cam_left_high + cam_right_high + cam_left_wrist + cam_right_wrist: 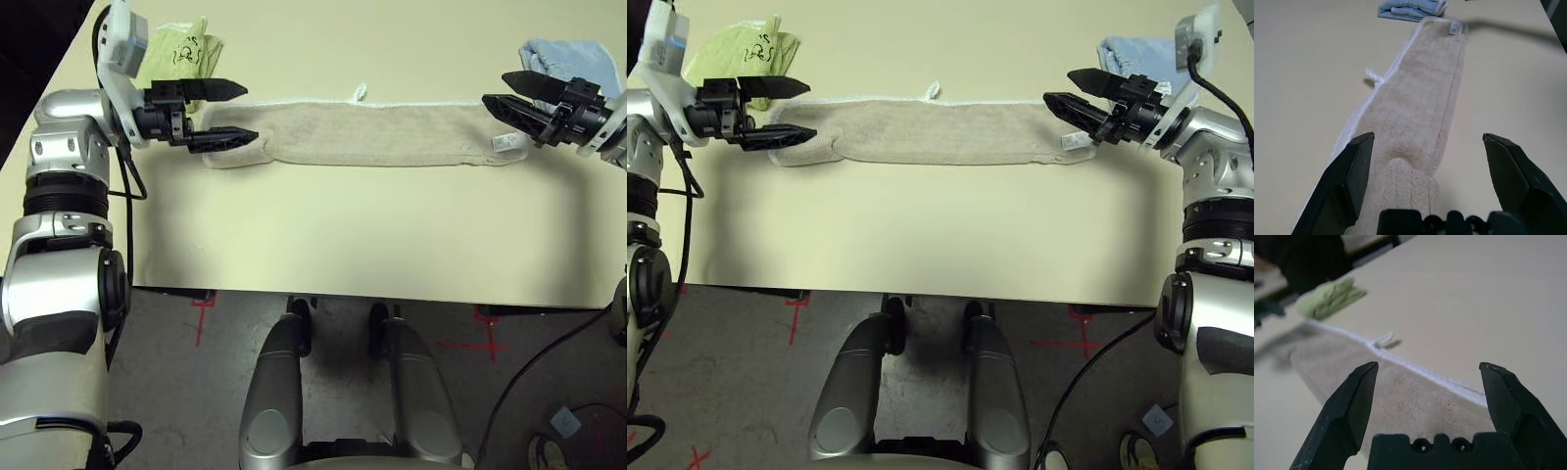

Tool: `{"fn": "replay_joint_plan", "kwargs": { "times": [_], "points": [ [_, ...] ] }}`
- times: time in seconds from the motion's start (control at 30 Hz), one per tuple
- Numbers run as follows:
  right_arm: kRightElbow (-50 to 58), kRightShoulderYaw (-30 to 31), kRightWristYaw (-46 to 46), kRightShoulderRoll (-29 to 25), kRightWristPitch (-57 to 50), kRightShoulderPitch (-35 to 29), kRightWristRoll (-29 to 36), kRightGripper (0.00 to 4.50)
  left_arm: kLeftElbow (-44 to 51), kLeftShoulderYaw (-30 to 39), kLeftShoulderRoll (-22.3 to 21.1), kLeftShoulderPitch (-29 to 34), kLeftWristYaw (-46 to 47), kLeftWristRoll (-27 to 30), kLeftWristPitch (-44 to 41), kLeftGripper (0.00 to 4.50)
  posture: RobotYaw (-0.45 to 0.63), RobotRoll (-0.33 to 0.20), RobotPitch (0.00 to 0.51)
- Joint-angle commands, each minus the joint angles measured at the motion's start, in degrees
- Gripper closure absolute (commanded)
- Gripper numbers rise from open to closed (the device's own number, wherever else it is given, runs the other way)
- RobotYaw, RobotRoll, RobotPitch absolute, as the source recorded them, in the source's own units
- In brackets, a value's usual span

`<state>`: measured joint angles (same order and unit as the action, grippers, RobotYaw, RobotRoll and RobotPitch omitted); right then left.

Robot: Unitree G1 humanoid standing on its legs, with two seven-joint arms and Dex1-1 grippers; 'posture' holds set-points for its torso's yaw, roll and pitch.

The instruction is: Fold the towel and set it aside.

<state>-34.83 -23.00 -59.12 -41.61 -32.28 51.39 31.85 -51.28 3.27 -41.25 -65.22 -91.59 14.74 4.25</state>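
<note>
Black fingers (227, 90) of both grippers spread wide, empty, at the towel (372, 134) ends.

You have three towels on one bench (392, 235): one tan (372, 132), one green (176, 54), one blue (568, 59). Two grippers, left (230, 113) and right (500, 103).

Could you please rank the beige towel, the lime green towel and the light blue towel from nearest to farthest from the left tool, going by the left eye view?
From the left tool:
1. Beige towel: its near end lies at the fingertips.
2. Lime green towel: just behind the tool, at the table's far left.
3. Light blue towel: far right, beyond the right tool.
</note>
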Motion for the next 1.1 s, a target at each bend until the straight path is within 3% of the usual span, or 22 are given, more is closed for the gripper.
{"fn": "replay_joint_plan", "kwargs": {
  "times": [0.03,0.23,0.33,0.57,0.83,1.1],
  "points": [
    [9.9,-7.2,10.2,-0.4,-17.2,-5.4,8.3,0.02,1.7,-0.7,0.7,2.2,-0.9,0.0,1.9,0.0,-0.02,0.0,0.382],
    [20.1,-13.7,22.8,0.6,-36.8,-11.6,16.3,0.02,5.8,-1.4,1.3,5.1,-0.9,0.2,1.2,0.0,-0.02,0.0,0.384],
    [22.5,-21.6,30.5,3.4,-44.3,-12.7,21.0,0.02,7.9,-1.2,1.3,5.9,-0.7,0.5,0.0,0.0,-0.02,0.0,0.385],
    [27.3,-29.7,42.7,9.5,-49.7,-14.9,24.7,0.02,10.6,-1.3,1.6,6.4,-0.5,0.8,-2.6,0.0,-0.02,0.0,0.389],
    [26.9,-30.0,50.3,13.2,-50.8,-13.1,25.7,0.02,11.3,-1.4,1.5,6.0,-0.7,0.6,-3.4,0.0,-0.02,0.0,0.392],
    [23.9,-26.0,52.7,16.3,-43.0,-11.7,23.5,0.02,11.3,-1.5,1.4,5.9,-0.7,0.4,-3.5,0.0,-0.01,0.0,0.394]
  ]
}}
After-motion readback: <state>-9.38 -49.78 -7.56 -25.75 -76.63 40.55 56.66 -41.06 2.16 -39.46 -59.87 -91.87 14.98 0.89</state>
